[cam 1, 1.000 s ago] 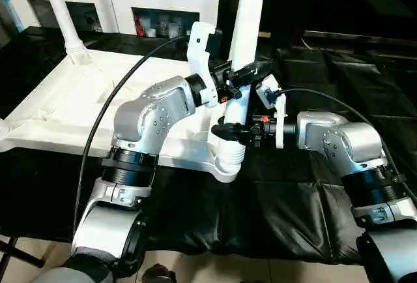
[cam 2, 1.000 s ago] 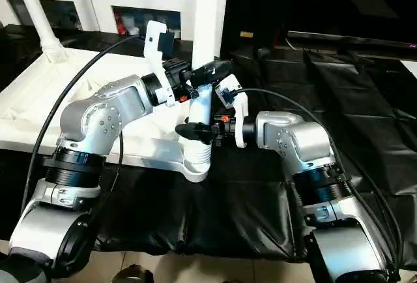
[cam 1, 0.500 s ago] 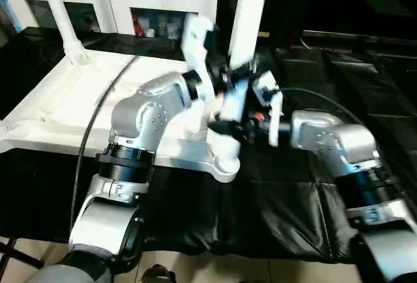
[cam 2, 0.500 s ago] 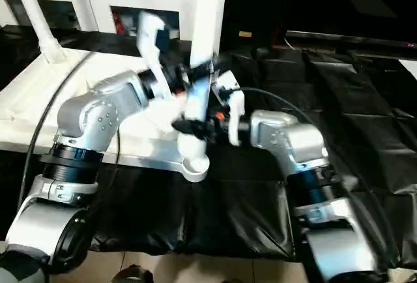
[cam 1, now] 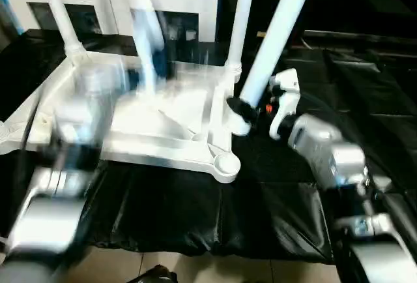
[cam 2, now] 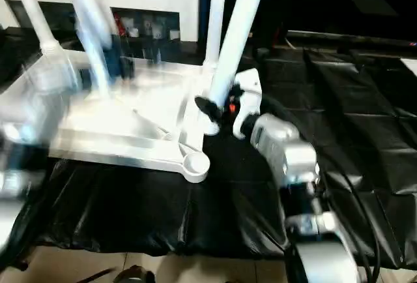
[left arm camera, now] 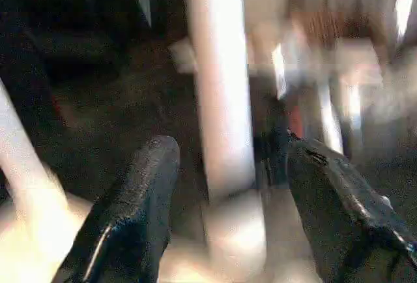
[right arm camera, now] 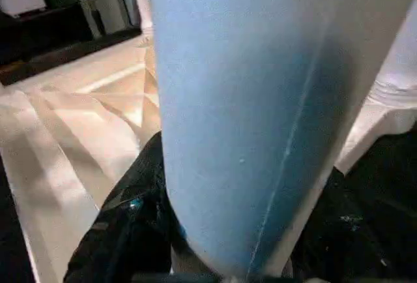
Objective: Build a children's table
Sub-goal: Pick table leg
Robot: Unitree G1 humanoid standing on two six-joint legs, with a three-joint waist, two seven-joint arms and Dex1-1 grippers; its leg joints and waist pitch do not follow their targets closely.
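Since a second ago our left gripper point(left arm camera: 228, 224) has let go, fingers apart, and swung away left – our right gripper point(cam 1: 242, 110) stays clamped on the tilted leg point(cam 1: 277, 35), centre frame, beside the upturned tabletop point(cam 1: 163, 146).

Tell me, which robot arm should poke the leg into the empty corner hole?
The right. Its gripper already clamps the tilted leg just beside the empty socket. The left gripper is open, holding nothing.
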